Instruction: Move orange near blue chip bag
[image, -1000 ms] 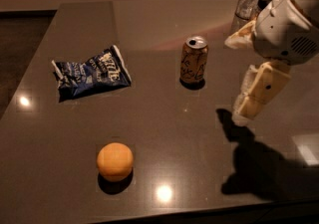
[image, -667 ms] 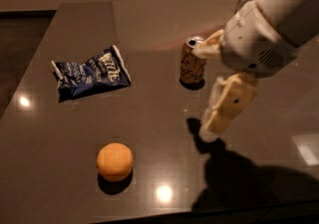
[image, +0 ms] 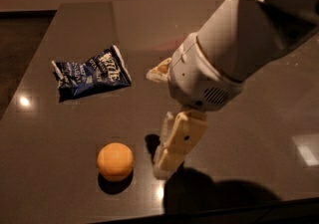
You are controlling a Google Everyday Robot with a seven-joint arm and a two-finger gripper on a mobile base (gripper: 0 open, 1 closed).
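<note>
The orange (image: 115, 161) sits on the dark table near its front edge. The blue chip bag (image: 92, 73) lies flat at the back left, well apart from the orange. My gripper (image: 156, 122) hangs just right of the orange and is open and empty. Its lower finger (image: 177, 141) points down to the table right beside the orange. Its other finger (image: 159, 69) sticks out to the left, higher up. The white arm fills the upper right of the view.
The dark glossy table (image: 60, 133) ends at a front edge along the bottom and a left edge by the floor. The arm hides the table's back right.
The arm has swung left and toward the front, bringing the gripper from the right side to just beside the orange. It now covers the drink can and the glass. The orange and bag have not moved.
</note>
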